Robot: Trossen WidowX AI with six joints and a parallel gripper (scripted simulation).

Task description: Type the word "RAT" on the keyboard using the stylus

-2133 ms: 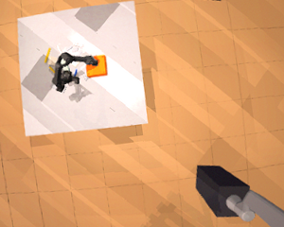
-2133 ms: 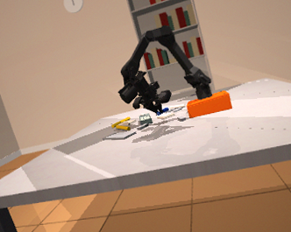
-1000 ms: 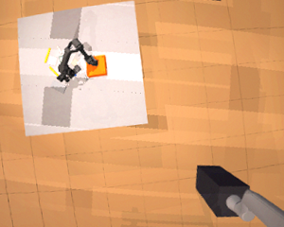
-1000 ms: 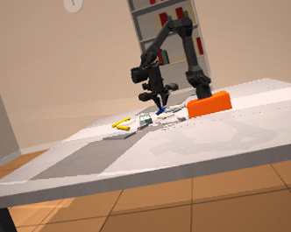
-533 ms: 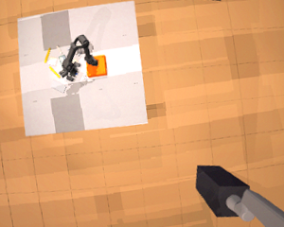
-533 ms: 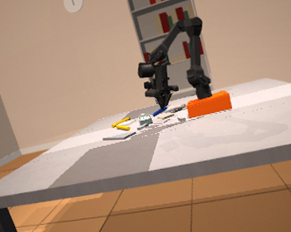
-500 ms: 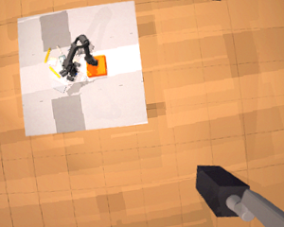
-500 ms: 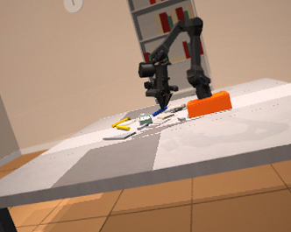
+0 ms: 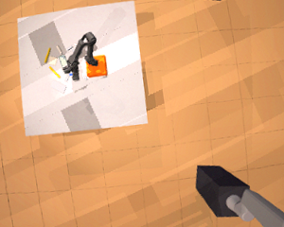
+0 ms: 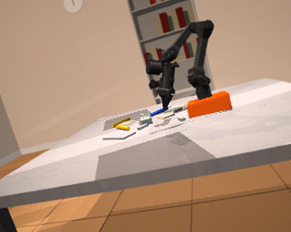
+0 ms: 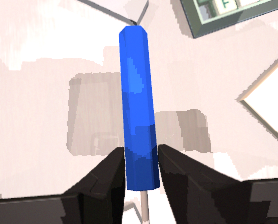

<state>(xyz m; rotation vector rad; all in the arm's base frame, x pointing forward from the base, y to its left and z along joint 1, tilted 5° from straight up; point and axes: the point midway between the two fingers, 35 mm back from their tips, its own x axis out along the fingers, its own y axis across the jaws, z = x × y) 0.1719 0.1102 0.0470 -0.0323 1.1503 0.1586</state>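
The blue stylus point(image 11: 136, 90) point(image 10: 158, 112) is held between the fingers of my gripper point(image 11: 141, 153) point(image 10: 165, 107), which is shut on it near one end. In the wrist view its thick blue body points up the picture, and a thin pale rod sticks out below, between the fingers. The keyboard point(image 11: 225, 22) point(image 10: 145, 119) point(image 9: 64, 61) is small, with a dark green frame and light keys. In the wrist view only one corner of it shows, at the top right, apart from the stylus. One key there shows a letter that looks like T. Most keys are out of that view.
An orange block point(image 9: 96, 66) point(image 10: 209, 104) stands under the arm's base. Two yellow sticks point(image 9: 48, 55) point(image 10: 122, 127) lie beyond the keyboard. A flat pale pad point(image 10: 119, 135) lies near them. A white flat piece point(image 11: 265, 100) is at the right edge of the wrist view.
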